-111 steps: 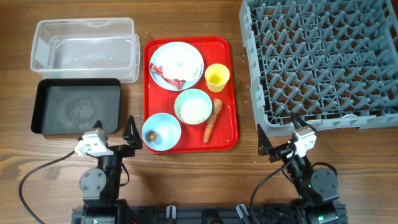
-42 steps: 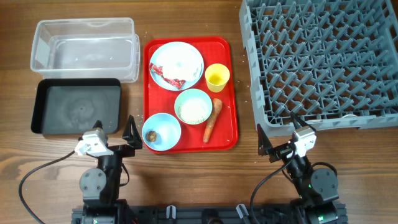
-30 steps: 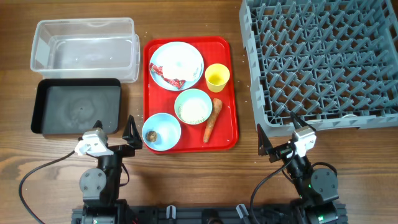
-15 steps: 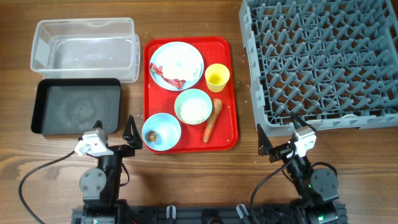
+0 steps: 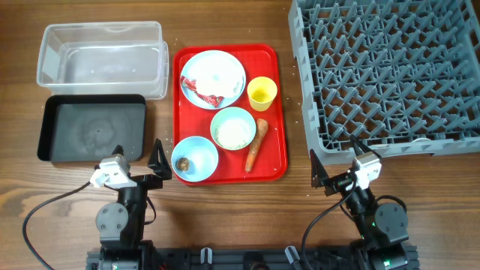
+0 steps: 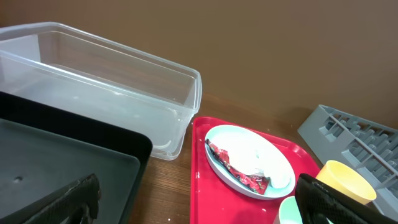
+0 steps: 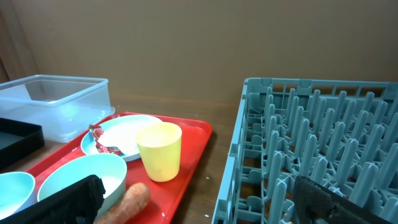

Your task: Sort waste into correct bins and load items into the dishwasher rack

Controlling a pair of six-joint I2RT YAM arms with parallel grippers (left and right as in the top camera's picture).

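A red tray [image 5: 279, 112] holds a light blue plate [image 5: 225, 67] with a red-and-white wrapper [image 5: 206, 97] and white tissue [image 6: 258, 158], a yellow cup [image 5: 262, 93], a pale green bowl [image 5: 233, 128] of rice, a light blue bowl [image 5: 196, 158] with a brown lump [image 5: 181, 162], and an orange carrot [image 5: 256, 145]. A clear tub [image 5: 103, 58] and a black tray [image 5: 91, 127] lie left. The grey rack [image 5: 386, 71] is right. My left gripper [image 5: 138, 158] is open and empty below the black tray. My right gripper [image 5: 334, 165] is open and empty below the rack.
Wooden table. Both arm bases and their cables sit at the near edge. A strip of bare wood [image 5: 296, 90] separates the red tray from the rack. Small white crumbs lie scattered on the wood around the red tray.
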